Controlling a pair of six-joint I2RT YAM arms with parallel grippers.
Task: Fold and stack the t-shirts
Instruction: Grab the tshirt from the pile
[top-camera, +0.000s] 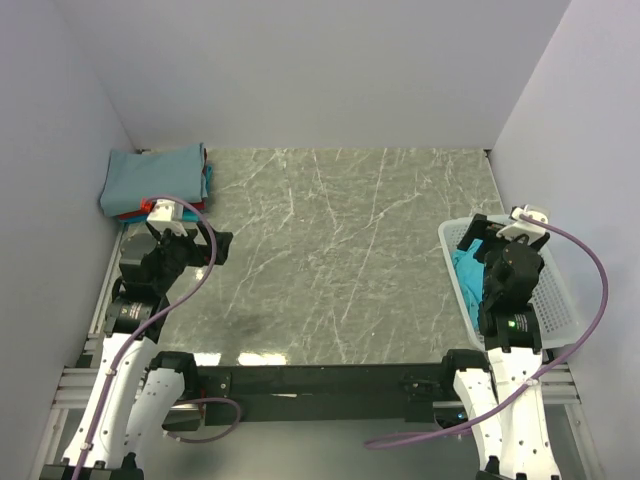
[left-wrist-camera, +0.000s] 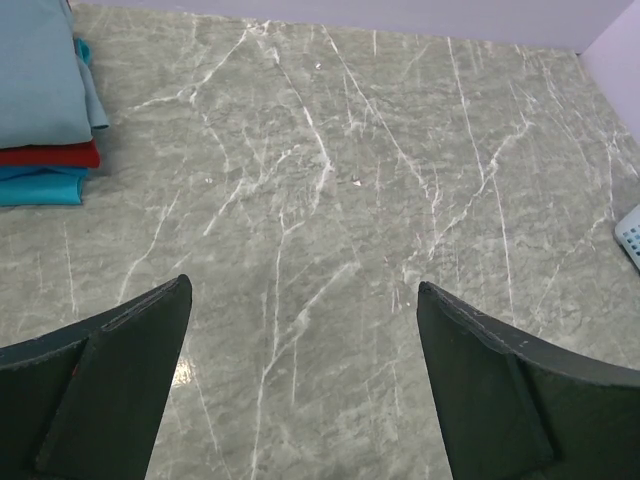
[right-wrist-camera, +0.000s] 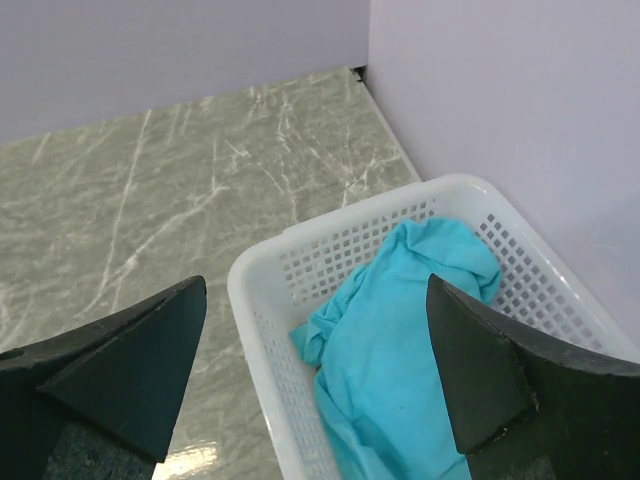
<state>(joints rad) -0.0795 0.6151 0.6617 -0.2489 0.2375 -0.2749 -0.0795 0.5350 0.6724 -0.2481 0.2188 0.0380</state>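
A stack of folded t-shirts (top-camera: 155, 180) lies at the far left of the table, dusty grey-blue on top, then red, then teal; it also shows in the left wrist view (left-wrist-camera: 45, 95). A crumpled bright turquoise t-shirt (right-wrist-camera: 400, 340) lies loose in the white mesh basket (right-wrist-camera: 262, 330), seen from above (top-camera: 466, 268). My left gripper (top-camera: 205, 238) is open and empty over bare table just in front of the stack (left-wrist-camera: 303, 290). My right gripper (top-camera: 480, 240) is open and empty above the basket's far left part, over the turquoise shirt (right-wrist-camera: 315, 290).
The basket (top-camera: 565, 310) stands at the table's right edge against the right wall. Grey walls close the table at the back and both sides. The marble tabletop (top-camera: 340, 260) spreads between the stack and the basket.
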